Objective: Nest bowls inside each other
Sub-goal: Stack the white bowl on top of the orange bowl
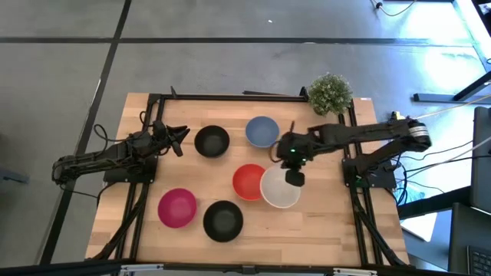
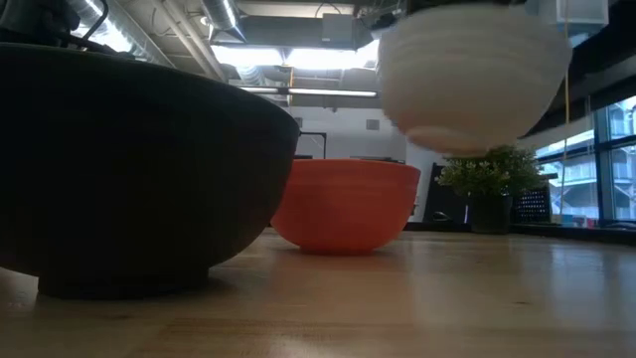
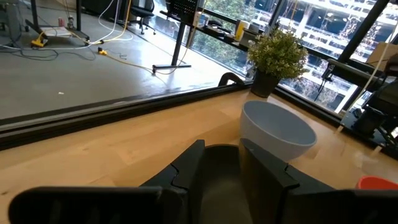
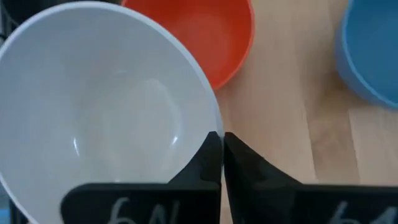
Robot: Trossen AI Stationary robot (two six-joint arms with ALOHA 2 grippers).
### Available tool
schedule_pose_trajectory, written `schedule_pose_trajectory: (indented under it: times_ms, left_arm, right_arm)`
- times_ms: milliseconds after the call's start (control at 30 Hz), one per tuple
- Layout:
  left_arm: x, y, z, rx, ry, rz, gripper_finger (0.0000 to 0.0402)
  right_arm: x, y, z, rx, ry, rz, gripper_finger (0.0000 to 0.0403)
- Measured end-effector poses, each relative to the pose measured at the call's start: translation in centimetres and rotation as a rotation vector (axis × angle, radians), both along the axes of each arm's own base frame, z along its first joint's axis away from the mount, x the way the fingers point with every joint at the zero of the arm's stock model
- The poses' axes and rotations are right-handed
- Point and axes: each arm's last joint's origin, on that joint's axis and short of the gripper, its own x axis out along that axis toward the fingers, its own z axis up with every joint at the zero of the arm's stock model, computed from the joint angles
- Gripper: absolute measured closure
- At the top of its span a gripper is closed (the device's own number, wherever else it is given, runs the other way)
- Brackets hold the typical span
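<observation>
The white bowl (image 1: 278, 190) hangs in the air in my right gripper (image 1: 294, 177), which is shut on it. In the low view the white bowl (image 2: 472, 75) floats above the table, up and to the right of the red bowl (image 2: 346, 204). From above, it overlaps the right rim of the red bowl (image 1: 247, 181). The light blue bowl (image 1: 262, 131), a black bowl (image 1: 212, 141), the pink bowl (image 1: 177, 207) and a second black bowl (image 1: 223, 220) stand on their bases. My left gripper (image 1: 178, 139) is open just left of the far black bowl (image 3: 221, 165). My right gripper pinches the white bowl's rim (image 4: 213, 124) on the side toward the table's far edge. One finger (image 4: 202, 158) is inside the bowl and the other (image 4: 245, 165) outside. The fingers come from above, pointing down. The bowl is lifted clear and sits about level, mouth up.
A small green potted plant (image 1: 331, 92) stands at the far right corner of the table. Black frame rails (image 1: 138, 207) run along the left and right sides. Bare wood (image 1: 322, 222) lies near the front right.
</observation>
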Motion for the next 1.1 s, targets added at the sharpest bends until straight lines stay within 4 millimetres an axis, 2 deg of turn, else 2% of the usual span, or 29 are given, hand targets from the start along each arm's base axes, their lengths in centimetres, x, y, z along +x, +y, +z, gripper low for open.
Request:
schedule_pose_trajectory:
  times_ms: [167, 367, 533, 933, 1100]
  left_arm:
    - [0.0, 0.0, 0.0, 0.0, 0.0, 0.0, 0.0308]
    - [0.0, 0.0, 0.0, 0.0, 0.0, 0.0, 0.0308]
    - [0.0, 0.0, 0.0, 0.002, 0.002, 0.0, 0.0308]
    - [0.0, 0.0, 0.0, 0.009, 0.008, -0.001, 0.0308]
    - [0.0, 0.0, 0.0, 0.009, 0.008, -0.001, 0.0308]
  right_arm:
    - [3.3, -0.9, -0.6, -0.039, 0.015, 0.095, 0.04]
    - [6.5, -2.5, 1.2, -0.018, -0.07, 0.163, 0.04]
    - [8.2, -3.3, 1.8, 0.001, -0.101, 0.184, 0.0401]
    - [10.8, -4.3, -2.8, 0.05, -0.031, 0.258, 0.0401]
    - [11.6, -4.9, -3.8, 0.064, -0.062, 0.27, 0.0401]
